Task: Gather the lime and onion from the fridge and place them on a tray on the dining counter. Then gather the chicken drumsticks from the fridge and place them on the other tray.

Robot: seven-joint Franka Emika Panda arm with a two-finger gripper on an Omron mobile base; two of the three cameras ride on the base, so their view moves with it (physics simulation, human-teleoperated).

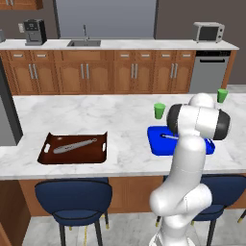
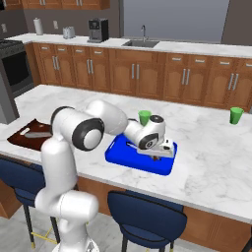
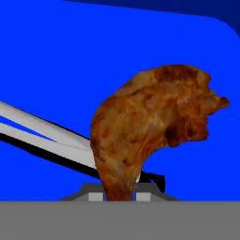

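My gripper (image 3: 119,194) is shut on a brown chicken drumstick (image 3: 150,126), held by its narrow end just above the bright blue tray (image 3: 56,56). From the right base view the gripper (image 2: 156,156) hangs low over that tray (image 2: 123,150), which lies on the marble dining counter (image 2: 206,147). A grey utensil (image 3: 42,131) lies in the blue tray. The dark brown tray (image 1: 48,156) sits to the left on the counter and holds a grey utensil (image 1: 74,145). The lime and the onion are out of view. A dark-grey slab (image 1: 7,110) at the left edge looks like the fridge's side.
Two green cups (image 1: 159,110) (image 1: 222,95) stand on the counter behind and right of the blue tray. Blue stools (image 1: 72,197) are tucked under the near edge. The wall counter with sink (image 1: 84,43), coffee machine and microwave (image 1: 208,32) runs along the back.
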